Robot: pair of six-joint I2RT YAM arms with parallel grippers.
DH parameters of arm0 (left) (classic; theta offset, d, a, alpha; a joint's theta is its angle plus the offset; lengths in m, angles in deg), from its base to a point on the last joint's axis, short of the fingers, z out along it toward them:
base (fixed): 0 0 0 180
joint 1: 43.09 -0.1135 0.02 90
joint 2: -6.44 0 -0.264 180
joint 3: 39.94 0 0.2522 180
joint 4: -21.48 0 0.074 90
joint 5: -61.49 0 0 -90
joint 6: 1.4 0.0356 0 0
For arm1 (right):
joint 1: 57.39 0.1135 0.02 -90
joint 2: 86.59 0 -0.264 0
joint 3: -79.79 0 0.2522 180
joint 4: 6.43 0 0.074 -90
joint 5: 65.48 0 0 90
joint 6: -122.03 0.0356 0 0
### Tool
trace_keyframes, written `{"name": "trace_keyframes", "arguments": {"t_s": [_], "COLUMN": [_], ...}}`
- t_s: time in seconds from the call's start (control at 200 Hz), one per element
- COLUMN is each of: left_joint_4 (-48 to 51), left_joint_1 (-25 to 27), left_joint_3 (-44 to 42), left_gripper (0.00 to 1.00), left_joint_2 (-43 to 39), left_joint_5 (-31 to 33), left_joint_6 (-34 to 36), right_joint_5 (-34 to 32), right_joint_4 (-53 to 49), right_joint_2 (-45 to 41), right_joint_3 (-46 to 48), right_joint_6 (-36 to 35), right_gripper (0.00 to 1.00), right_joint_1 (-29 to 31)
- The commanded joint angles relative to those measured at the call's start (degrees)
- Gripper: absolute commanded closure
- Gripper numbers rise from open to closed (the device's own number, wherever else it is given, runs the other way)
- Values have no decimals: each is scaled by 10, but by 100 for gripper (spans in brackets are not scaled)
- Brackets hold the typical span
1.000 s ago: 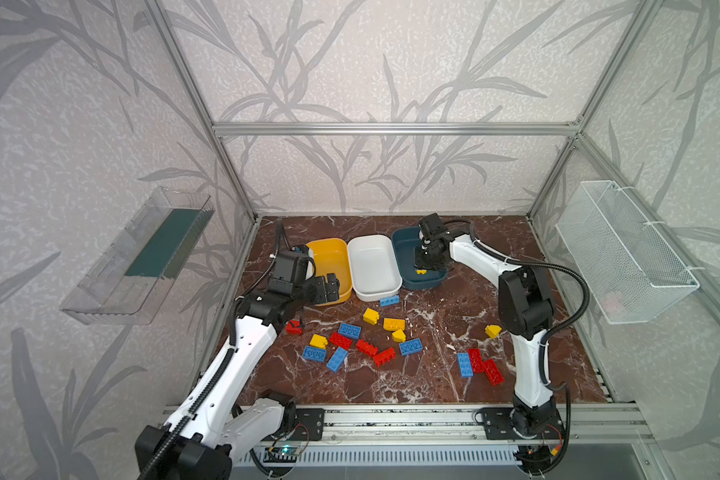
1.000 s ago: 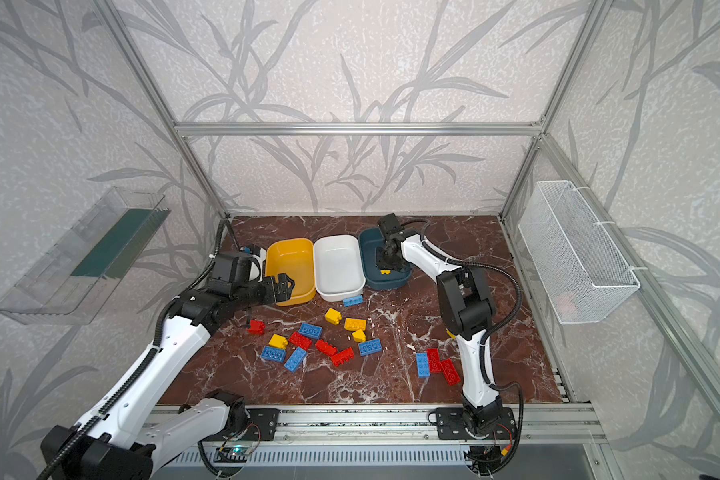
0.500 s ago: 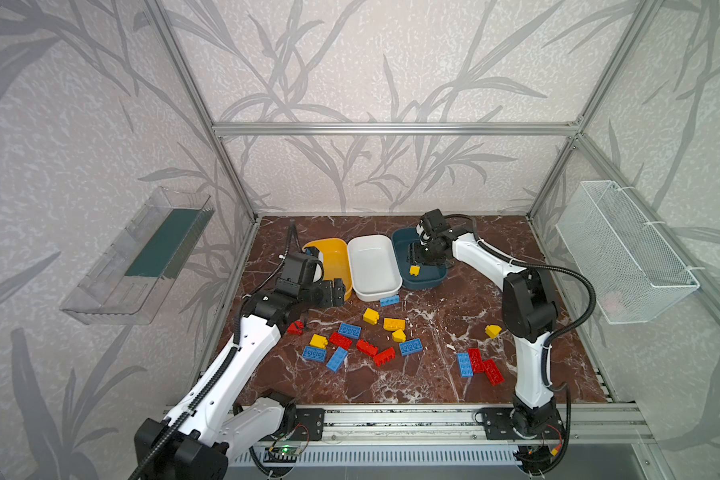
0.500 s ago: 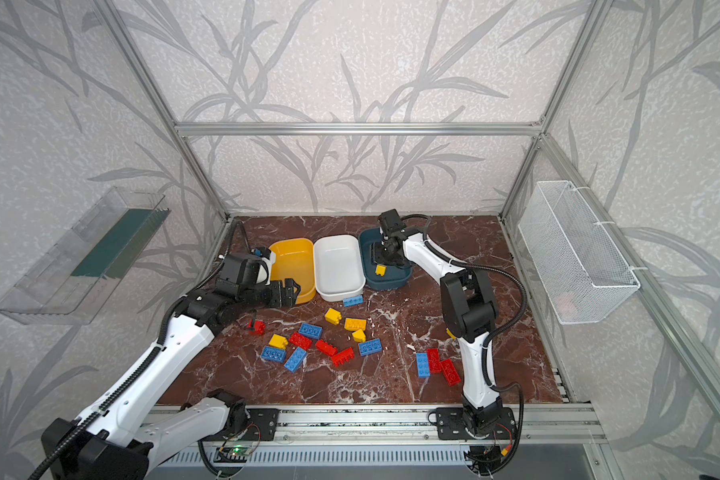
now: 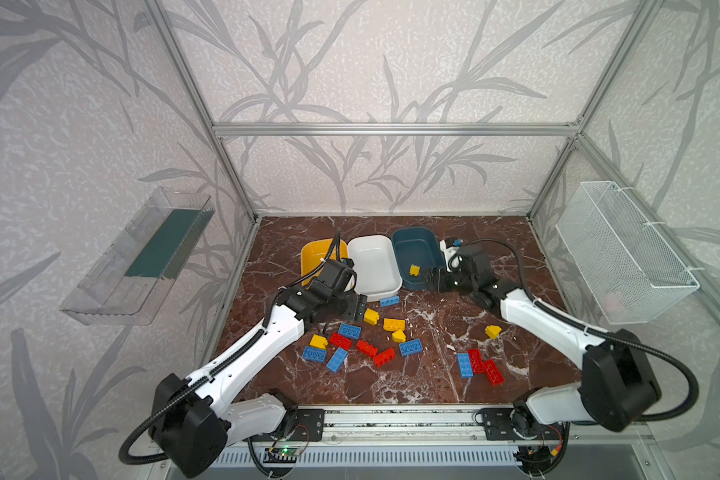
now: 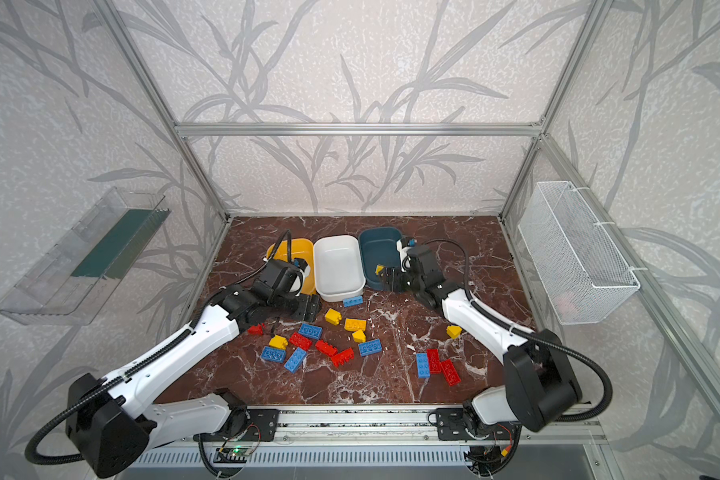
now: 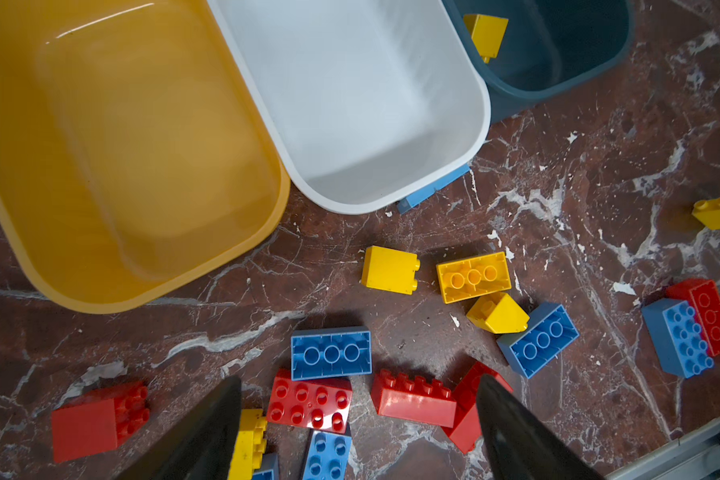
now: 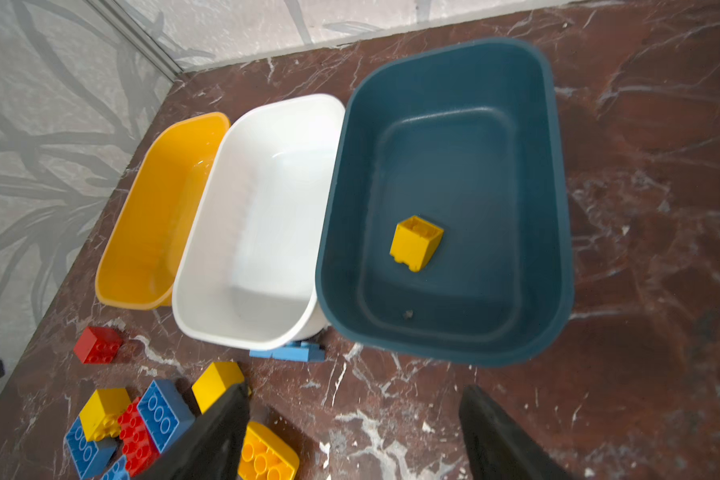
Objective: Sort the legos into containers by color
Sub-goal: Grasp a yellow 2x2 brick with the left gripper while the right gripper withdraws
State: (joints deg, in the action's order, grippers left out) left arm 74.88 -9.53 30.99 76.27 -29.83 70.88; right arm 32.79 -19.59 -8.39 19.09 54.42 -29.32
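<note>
One yellow brick (image 8: 416,243) sits in the dark teal tub (image 8: 454,145), hollow underside showing, and that's the whole score: the white tub (image 8: 267,199) next to it is bare, the yellow tub (image 8: 159,199) bare too. Everything else is out on the marble floor (image 5: 433,382), so I'd call this barely started. The main pile (image 5: 366,347) of red, blue and yellow lies in front of the tubs, bricks touching and overlapping, so clean picks look fiddly. A smaller group (image 5: 476,361), one blue and two red side by side, lies toward the right arm, a lone yellow wedge (image 5: 492,331) near it, a lone red brick (image 6: 255,329) by the left arm. Watch the blue brick (image 5: 389,301): it's tucked against the white tub's near edge, partly under the rim, awkward to get at. The left gripper (image 7: 358,384) hangs over the pile, fingers spread wide, nothing between them. The right gripper (image 8: 354,392) is just in front of the teal tub, spread wide and empty as well. The wire basket (image 5: 624,249) and clear wall tray (image 5: 142,257) hang on the side walls, out of the way.
</note>
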Motion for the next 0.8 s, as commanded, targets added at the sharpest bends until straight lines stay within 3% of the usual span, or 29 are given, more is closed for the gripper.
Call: {"name": "trace_keyframes", "arguments": {"t_s": [0.0, 0.265, 0.555, 0.72, 0.795], "left_joint_4": [11, 16, -13, -9, -12], "left_joint_1": [21, 42, 43, 43, 42], "left_joint_3": [30, 62, 69, 91, 96], "left_gripper": [13, 17, 23, 38, 40], "left_joint_2": [25, 125, 221, 275, 290], "left_joint_5": [10, 0, -19, -10, -15], "left_joint_6": [0, 21, 8, 9, 9], "right_joint_5": [-40, -79, -87, -88, -83], "right_joint_4": [137, 165, 197, 204, 210], "right_joint_2": [-52, -130, -129, -121, -118], "right_joint_3": [73, 173, 195, 198, 199], "right_joint_6": [15, 15, 33, 39, 40], "right_gripper": [19, 19, 19, 19, 19], "right_joint_1": [16, 16, 12, 11, 11]}}
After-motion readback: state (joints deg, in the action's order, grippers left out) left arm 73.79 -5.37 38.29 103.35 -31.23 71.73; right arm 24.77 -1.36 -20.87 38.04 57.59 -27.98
